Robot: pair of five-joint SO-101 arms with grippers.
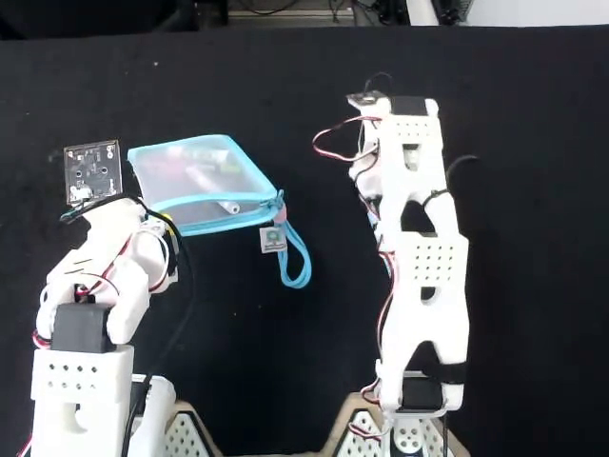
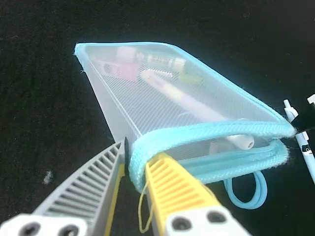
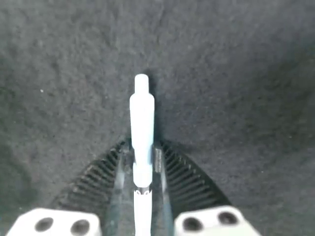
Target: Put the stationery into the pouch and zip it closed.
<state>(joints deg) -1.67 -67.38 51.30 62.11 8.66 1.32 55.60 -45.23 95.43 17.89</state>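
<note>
A black cloth-covered table (image 1: 238, 362) carries everything. The white right arm (image 1: 423, 257) lies stretched straight out from its base at the near edge, well to the side of the pouch. The white left arm (image 1: 105, 276) is folded shorter, with a small dark circuit board (image 1: 93, 171) at its wrist. A translucent mesh pouch with light blue trim (image 1: 195, 181) (image 2: 162, 103) is held up by its edge above the cloth just ahead of the left arm. Its zipper mouth gapes open toward the arms. The left gripper (image 1: 154, 224) (image 2: 135, 162) is pinched closed on the blue zipper edge at one corner of the mouth, with the grey finger on one side of the trim and the yellow finger on the other. Inside the pouch are pink, green and white pieces of stationery. A long white marker (image 2: 197, 105) lies among them with its tip right at the opening, partly blocking the mouth. A light blue loop strap (image 1: 297, 257) (image 2: 248, 189) trails from the zipper end, between the pouch and the right arm, beside a small white tag (image 1: 273, 239). The right gripper (image 3: 142, 152) is clamped tight on a slim white pen (image 3: 141, 123) that points out past its fingertips above the cloth.
</note>
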